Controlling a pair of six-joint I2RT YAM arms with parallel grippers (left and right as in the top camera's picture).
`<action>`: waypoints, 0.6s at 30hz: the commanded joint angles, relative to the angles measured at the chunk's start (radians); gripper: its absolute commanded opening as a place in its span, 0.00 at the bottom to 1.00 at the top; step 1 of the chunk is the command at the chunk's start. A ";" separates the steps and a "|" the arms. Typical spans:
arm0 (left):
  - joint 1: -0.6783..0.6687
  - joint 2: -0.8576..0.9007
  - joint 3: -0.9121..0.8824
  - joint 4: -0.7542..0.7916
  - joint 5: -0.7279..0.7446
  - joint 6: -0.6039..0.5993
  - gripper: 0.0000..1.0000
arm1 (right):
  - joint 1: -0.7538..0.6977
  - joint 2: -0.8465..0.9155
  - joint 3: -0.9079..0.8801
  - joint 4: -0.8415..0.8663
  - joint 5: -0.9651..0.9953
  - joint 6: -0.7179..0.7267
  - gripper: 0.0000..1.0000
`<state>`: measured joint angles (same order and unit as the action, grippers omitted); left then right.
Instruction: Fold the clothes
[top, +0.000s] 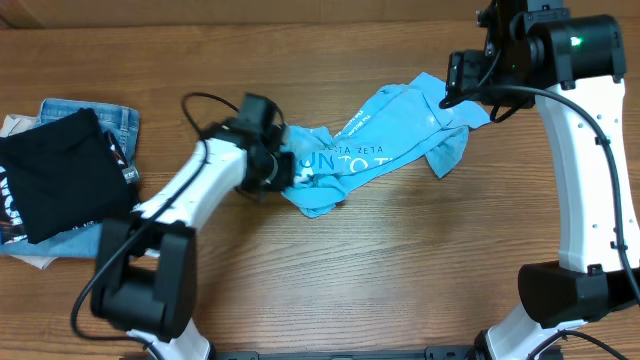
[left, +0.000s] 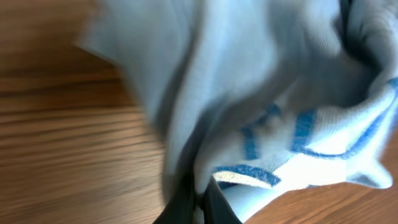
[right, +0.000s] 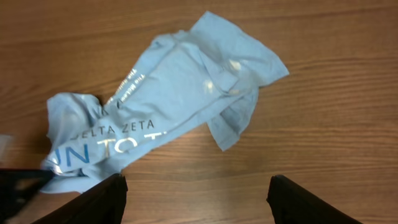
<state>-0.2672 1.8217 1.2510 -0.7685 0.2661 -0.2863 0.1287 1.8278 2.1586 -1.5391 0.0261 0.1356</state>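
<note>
The clothes, a crumpled light sky-blue T-shirt (top: 380, 140) with white lettering, lie stretched across the middle of the table. My left gripper (top: 283, 168) is shut on the shirt's left end; in the left wrist view the fabric (left: 261, 93) bunches up between the black fingers (left: 180, 208). My right gripper (top: 455, 85) hangs above the shirt's right end, held high. In the right wrist view its fingers (right: 93, 202) stand wide apart with nothing between them, and the whole T-shirt (right: 168, 93) lies below on the wood.
A pile of other garments sits at the table's left edge: a black garment (top: 60, 175) on top of blue jeans (top: 110, 115). The right arm's white base (top: 580, 290) stands at the lower right.
</note>
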 joint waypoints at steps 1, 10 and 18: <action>0.089 -0.130 0.109 -0.046 -0.099 -0.027 0.04 | -0.027 -0.029 -0.066 0.024 0.007 0.023 0.78; 0.230 -0.266 0.148 -0.091 -0.120 -0.101 0.04 | -0.084 -0.029 -0.391 0.238 -0.082 0.028 0.77; 0.230 -0.254 0.130 -0.118 -0.123 -0.095 0.04 | -0.083 -0.029 -0.676 0.460 -0.278 -0.091 0.76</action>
<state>-0.0326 1.5581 1.3861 -0.8848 0.1555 -0.3679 0.0410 1.8256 1.5501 -1.1141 -0.1452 0.1135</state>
